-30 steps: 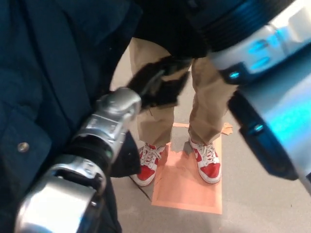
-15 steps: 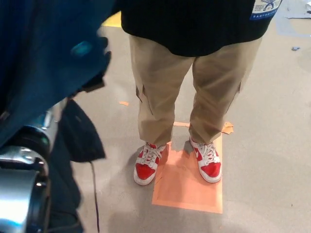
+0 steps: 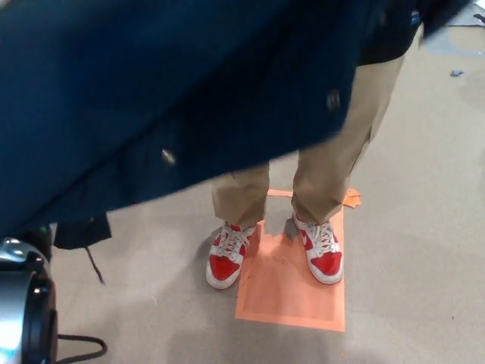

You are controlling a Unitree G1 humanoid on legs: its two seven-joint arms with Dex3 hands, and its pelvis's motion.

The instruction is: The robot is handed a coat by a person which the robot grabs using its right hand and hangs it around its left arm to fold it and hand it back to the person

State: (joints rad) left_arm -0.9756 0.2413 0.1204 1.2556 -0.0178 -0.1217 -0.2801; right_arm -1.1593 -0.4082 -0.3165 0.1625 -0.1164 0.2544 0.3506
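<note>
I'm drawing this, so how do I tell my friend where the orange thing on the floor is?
Find the grey floor below the dark blue coat. A person in tan trousers stands there in red and white shoes. The flat orange rectangular sheet lies under those shoes, the only large bright patch on the grey.
</note>
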